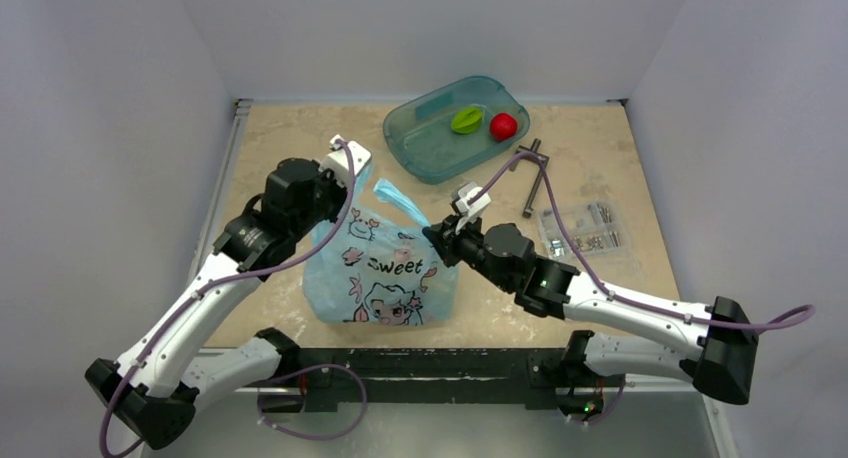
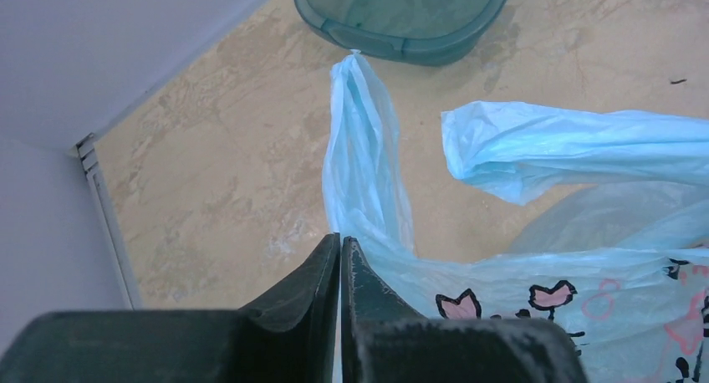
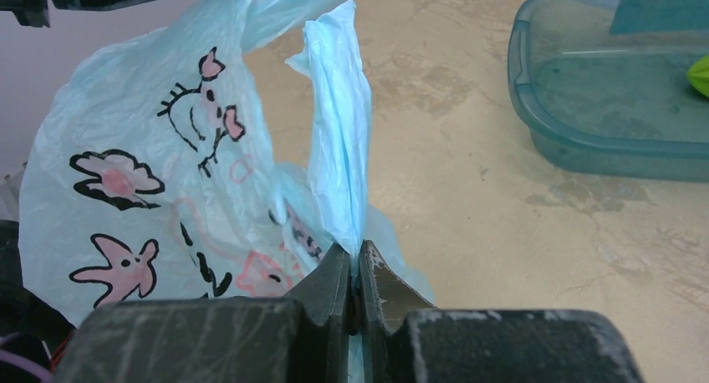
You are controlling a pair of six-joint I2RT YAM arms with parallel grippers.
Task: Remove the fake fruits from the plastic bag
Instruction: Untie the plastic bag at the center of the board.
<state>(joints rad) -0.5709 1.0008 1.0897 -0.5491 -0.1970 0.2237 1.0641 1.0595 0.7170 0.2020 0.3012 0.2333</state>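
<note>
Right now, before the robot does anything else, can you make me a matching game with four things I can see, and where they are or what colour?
Things:
1. plastic bag
2. green fruit
3. red fruit
4. clear packet

Clues:
A. in the tub, right of the other fruit
B. flat on the table, near its right edge
C. light blue, with a cartoon girl on it
D. in the tub, left of the other fruit

Pairs: 1-C, 2-D, 3-A, 4-B
</note>
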